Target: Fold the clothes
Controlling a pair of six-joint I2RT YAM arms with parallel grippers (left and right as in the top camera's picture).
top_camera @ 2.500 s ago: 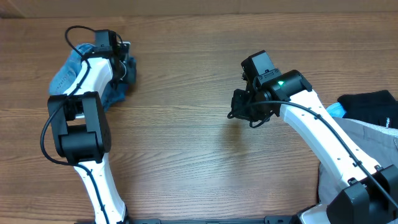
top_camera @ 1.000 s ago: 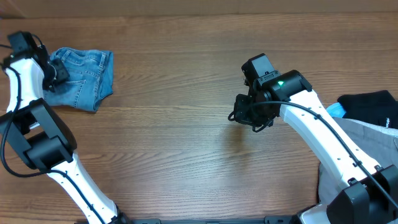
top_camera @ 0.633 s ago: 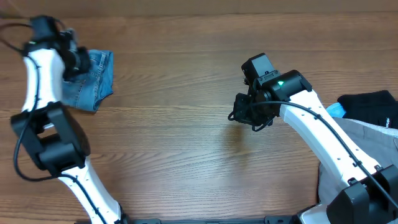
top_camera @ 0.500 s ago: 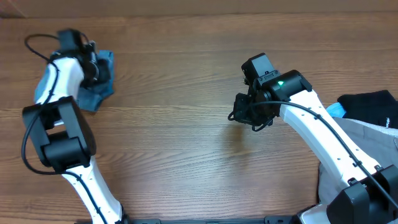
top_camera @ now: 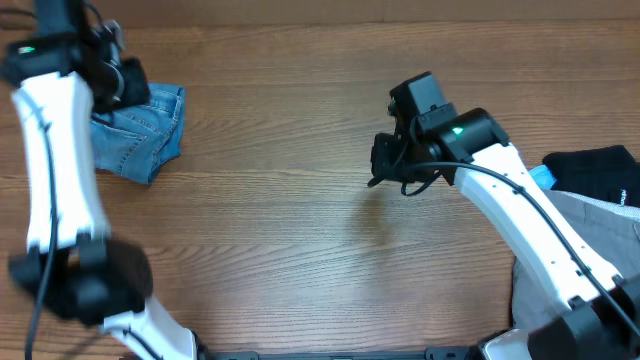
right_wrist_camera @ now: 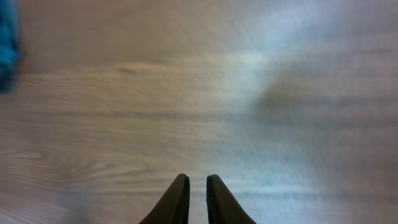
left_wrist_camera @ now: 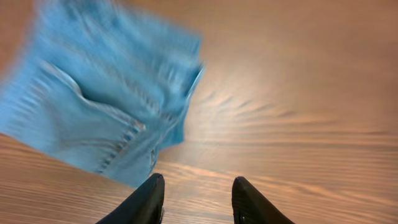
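Jeans (top_camera: 140, 135) lie as a compact folded bundle at the far-left edge of the wooden surface (top_camera: 300, 250), much where they lay a second ago. The left fingers (left_wrist_camera: 148, 198) have parted and hang empty above them, so the fold looks finished. The right fingers (right_wrist_camera: 180, 193) are pressed nearly together on nothing, mid-surface. Grey trousers (top_camera: 600, 235) and a black garment (top_camera: 595, 165) wait at the right edge.
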